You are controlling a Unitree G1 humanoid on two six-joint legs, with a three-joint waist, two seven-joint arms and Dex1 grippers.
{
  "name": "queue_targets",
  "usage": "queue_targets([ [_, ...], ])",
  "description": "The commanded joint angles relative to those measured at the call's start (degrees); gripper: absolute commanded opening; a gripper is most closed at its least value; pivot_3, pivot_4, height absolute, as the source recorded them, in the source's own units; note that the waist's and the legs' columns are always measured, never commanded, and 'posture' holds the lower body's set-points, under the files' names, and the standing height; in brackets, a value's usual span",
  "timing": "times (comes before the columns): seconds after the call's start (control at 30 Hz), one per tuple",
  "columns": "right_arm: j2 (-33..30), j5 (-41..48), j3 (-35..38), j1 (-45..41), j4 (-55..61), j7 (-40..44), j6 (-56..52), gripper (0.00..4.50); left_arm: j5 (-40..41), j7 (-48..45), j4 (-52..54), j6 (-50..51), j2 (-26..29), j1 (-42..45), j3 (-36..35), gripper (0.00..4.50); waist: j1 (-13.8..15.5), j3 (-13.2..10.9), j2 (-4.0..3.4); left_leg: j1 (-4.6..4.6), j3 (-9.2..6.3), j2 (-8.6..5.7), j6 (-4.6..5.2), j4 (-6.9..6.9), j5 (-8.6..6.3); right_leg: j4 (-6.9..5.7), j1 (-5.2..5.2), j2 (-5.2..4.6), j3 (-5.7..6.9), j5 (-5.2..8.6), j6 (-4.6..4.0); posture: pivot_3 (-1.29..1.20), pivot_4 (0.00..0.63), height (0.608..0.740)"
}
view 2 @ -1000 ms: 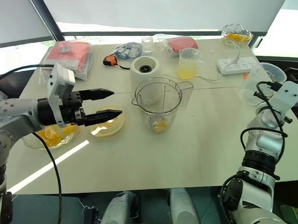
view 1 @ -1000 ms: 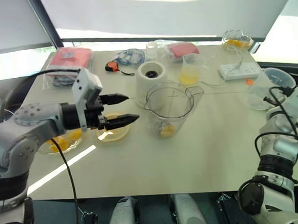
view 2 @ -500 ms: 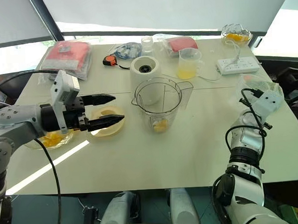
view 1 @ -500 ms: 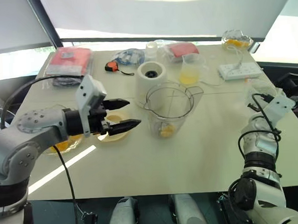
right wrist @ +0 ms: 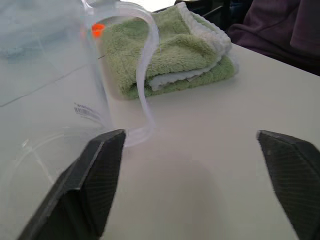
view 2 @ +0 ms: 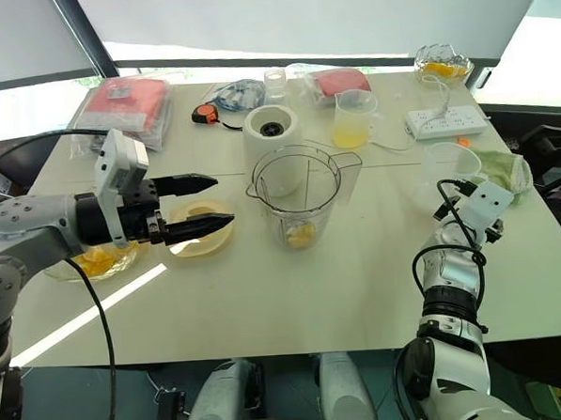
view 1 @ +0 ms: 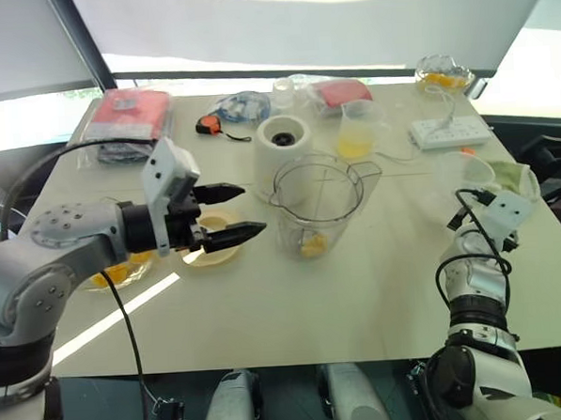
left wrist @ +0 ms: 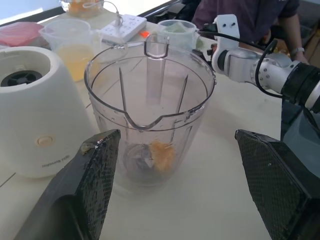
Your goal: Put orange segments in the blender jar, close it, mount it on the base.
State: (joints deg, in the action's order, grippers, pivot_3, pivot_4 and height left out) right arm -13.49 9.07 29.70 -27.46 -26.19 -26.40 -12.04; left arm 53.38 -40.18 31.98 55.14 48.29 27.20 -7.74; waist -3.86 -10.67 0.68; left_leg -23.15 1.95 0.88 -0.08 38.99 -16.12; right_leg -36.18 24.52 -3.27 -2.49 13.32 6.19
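The blender jar (view 2: 304, 204) stands upright and uncovered in the centre of the frame, on the white table (view 2: 295, 303); one orange segment (left wrist: 161, 154) lies on its bottom by the blades. The white base (view 2: 272, 140) stands just behind it, toward the upper centre; under its round button there is small grey lettering, too fine to read. The left gripper (view 2: 222, 200) hovers at centre left, its fingers apart and holding nothing, pointed at the jar, above a pale yellow lid (view 2: 207, 235). A clear bowl (view 1: 124, 273) of orange pieces sits at the left edge. The right gripper (right wrist: 187, 135) is at the right edge with fingers wide apart, near a clear cup (right wrist: 100, 75) with unreadable printed marks and a green towel (right wrist: 170, 60).
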Motion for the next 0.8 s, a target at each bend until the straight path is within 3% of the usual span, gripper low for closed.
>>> queue_targets([
  [0.03, 1.9, 0.1, -0.8, 2.9, 7.6, -0.8, -1.9, 4.47, -1.2, -1.6, 0.0, -1.9, 1.2, -0.2, -0.8, 3.83, 0.0, 0.0, 0.0, 0.0, -0.02, 0.01, 0.0, -0.01, 0.0, 0.0, 0.0, 0.01, 0.0, 0.0, 0.0, 0.0, 0.15, 0.74],
  [0.37, 6.2, -1.5, -5.5, 15.4, 31.4, 0.1, -10.9, 4.47, -5.2, -5.3, -6.8, -4.8, 2.7, 1.9, -2.1, 3.83, 0.2, 0.0, -0.01, 0.0, -0.03, 0.02, 0.0, -0.01, 0.0, 0.0, 0.01, 0.0, 0.01, 0.02, -0.03, 0.0, 0.15, 0.74],
  [0.5, 6.8, -0.9, -9.3, 23.2, 46.6, 3.5, -17.7, 4.47, -10.1, -8.9, -14.3, -8.5, 6.5, 3.9, -2.3, 3.83, 0.5, 0.0, -0.01, -0.01, -0.09, 0.05, 0.0, -0.02, 0.0, 0.0, 0.02, 0.04, 0.06, 0.04, -0.07, 0.0, 0.15, 0.74],
  [0.63, -0.6, -6.9, -18.1, 37.9, 59.7, 12.7, -18.4, 4.47, -25.1, -15.6, -23.3, -20.9, 12.6, 3.6, 7.2, 3.83, 0.7, 0.0, -0.05, 0.0, -0.05, 0.05, 0.0, -0.14, -0.01, 0.02, 0.08, 0.04, 0.05, 0.14, -0.21, 0.0, 0.15, 0.74],
  [0.8, -3.0, -4.5, -18.3, 51.7, 65.4, 23.1, -10.0, 4.47, -36.4, -26.8, -40.4, -37.4, 8.1, 11.2, 17.5, 3.83, 2.1, 0.1, 0.16, -0.01, 0.18, 0.05, 0.0, -0.12, -0.01, 0.12, 0.04, 0.01, 0.05, 0.17, -0.23, 0.0, 0.15, 0.74],
])
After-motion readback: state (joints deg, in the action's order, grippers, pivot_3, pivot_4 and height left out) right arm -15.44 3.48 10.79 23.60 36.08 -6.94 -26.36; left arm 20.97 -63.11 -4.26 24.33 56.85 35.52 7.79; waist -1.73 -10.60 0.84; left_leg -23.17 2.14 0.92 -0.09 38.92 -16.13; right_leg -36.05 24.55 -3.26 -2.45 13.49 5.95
